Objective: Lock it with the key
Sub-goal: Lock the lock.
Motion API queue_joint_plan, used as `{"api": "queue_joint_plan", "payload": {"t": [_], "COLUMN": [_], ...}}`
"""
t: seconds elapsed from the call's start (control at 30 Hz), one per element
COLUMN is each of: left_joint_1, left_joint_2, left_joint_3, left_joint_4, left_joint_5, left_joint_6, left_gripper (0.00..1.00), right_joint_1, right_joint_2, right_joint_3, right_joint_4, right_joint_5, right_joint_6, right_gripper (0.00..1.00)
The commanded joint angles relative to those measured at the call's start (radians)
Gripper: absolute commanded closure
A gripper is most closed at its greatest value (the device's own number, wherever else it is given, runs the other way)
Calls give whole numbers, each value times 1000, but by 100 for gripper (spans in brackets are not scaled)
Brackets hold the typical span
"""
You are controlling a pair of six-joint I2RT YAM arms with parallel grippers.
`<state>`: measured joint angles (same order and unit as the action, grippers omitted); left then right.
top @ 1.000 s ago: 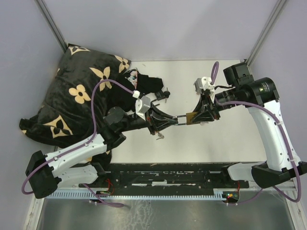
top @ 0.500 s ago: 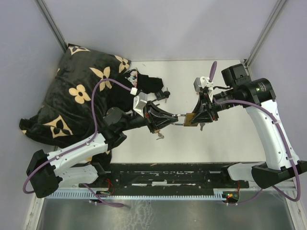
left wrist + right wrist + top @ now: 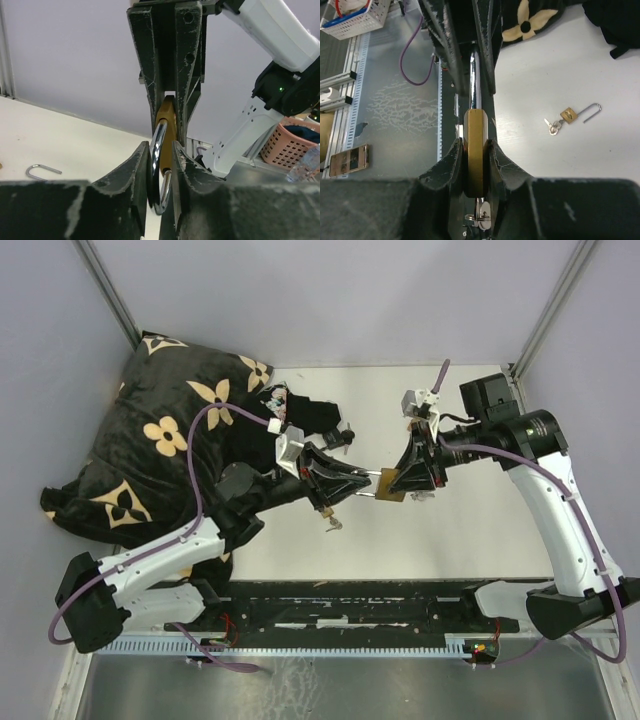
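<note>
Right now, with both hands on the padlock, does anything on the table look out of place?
One thing: a second, smaller padlock lies loose on the table with its shackle swung open and keys attached. The held padlock sits straight between the left hand and right hand.

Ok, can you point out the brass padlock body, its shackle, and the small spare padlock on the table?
brass padlock body (image 3: 476,150): right wrist view, its narrow brass edge.
shackle (image 3: 158,150): left wrist view, the chrome bar.
small spare padlock (image 3: 568,115): right wrist view, its brass body.
</note>
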<state>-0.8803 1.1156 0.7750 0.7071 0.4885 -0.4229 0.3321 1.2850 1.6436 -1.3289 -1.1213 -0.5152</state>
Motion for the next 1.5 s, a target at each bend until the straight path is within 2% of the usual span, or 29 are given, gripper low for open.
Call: {"api": "queue_joint_plan", "payload": {"t": [0.0,0.13,0.17,0.27,0.37,0.53,0.73,0.83,0.97,1.2,1.47], "left_joint_1": [-26,-26,-26,-26,-26,-27,-34,-38,-37,-43,-61], "left_joint_2": [-64,-164,-199,-296,-348,-226,2,97,157,210,293], "left_joint_3": [-6,-39,-49,-85,-117,-157,0,62,113,220,305], "left_joint_4": [44,-64,-97,-124,-127,68,276,375,496,495,506], "left_joint_5": [-92,-284,-352,-419,-424,-432,-452,-463,-492,-467,-420], "left_joint_6": [-34,-48,-52,-62,-92,-214,-242,-280,-306,-329,-366], "left_gripper": [63,32,26,18,16,15,16,14,14,16,33], "right_joint_1": [-14,-63,-71,-100,-125,-131,-132,-131,-132,-131,-131], "right_joint_2": [-13,-24,-28,-47,-75,-92,-55,-65,-90,-100,-101], "right_joint_3": [-28,-66,-74,-108,-169,-307,-301,-307,-330,-361,-380], "right_joint_4": [292,400,420,531,771,1521,1987,2069,2115,2129,2138], "right_joint_5": [-155,-208,-215,-229,-224,-91,73,137,175,185,193], "right_joint_6": [205,289,308,415,616,1225,1668,1784,1834,1845,1853], "right_gripper": [98,98,98,98,98,98,98,98,98,98,98]}}
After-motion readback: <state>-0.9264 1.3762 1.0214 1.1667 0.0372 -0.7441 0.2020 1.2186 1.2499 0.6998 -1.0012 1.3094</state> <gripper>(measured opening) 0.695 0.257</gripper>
